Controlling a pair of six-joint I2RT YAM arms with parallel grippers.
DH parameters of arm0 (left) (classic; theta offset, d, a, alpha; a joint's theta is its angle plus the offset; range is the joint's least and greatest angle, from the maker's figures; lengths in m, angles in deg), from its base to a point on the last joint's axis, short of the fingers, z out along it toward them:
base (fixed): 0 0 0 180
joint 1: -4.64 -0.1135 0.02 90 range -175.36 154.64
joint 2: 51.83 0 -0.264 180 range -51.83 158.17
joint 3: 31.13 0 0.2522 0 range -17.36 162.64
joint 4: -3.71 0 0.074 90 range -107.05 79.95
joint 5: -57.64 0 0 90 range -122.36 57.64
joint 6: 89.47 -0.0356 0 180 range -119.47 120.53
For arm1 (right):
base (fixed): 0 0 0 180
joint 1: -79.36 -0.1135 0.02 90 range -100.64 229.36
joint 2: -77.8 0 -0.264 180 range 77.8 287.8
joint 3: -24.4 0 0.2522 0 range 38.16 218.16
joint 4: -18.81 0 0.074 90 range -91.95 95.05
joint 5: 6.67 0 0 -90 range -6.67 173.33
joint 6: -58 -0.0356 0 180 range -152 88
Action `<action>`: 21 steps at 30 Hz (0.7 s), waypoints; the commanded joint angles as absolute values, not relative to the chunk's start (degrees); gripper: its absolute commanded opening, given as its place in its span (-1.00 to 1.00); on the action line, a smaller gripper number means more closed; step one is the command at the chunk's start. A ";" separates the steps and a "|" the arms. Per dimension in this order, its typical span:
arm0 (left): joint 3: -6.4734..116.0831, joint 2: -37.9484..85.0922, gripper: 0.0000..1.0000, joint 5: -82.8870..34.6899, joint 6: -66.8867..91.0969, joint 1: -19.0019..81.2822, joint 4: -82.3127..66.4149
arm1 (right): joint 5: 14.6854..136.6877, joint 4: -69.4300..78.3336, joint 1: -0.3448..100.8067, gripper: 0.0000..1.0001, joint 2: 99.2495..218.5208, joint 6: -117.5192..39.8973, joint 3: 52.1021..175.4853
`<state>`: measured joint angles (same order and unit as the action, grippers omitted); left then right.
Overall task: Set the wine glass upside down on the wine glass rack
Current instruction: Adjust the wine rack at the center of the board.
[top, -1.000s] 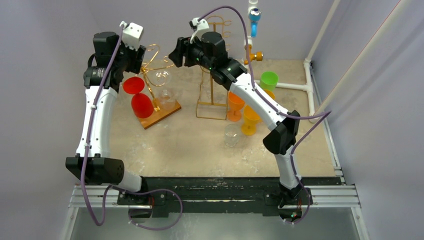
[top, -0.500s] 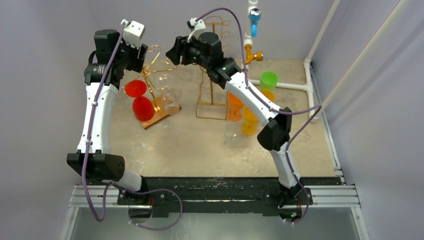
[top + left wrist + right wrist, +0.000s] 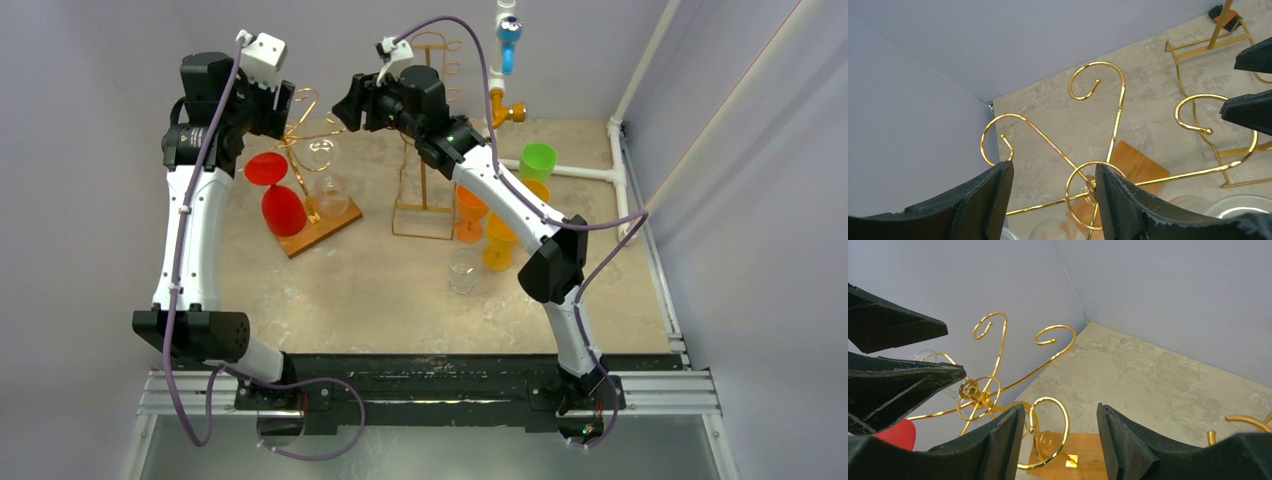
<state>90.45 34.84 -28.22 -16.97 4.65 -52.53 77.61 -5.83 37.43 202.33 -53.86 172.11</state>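
Clear wine glass [image 3: 328, 192] upside down at gold rack [image 3: 1091, 187], foot up among wires, bowl over wooden base [image 3: 322, 233]. Red glass [image 3: 283, 210] upside down on rack's left side. Left tool [image 3: 1053, 200] above rack hub, spread wide, empty. Right tool [image 3: 1060, 440] just right of rack top, spread, empty. Orange cups [image 3: 485, 228] on desk [image 3: 400, 290], well right of rack.

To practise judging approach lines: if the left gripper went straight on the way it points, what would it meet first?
Probably the central ring of the rack, seen just ahead between the fingers of the open left gripper; depth is unclear.
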 commanded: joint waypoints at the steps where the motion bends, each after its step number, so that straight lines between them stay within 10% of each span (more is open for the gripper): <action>1: 90.36 33.42 0.27 -29.66 -12.31 4.64 -56.17 | 77.83 -4.54 37.17 0.27 198.12 -53.44 171.24; 21: 83.39 32.38 -0.29 -29.93 -12.48 4.64 -52.93 | 83.24 -7.48 33.39 0.17 197.65 -52.54 172.59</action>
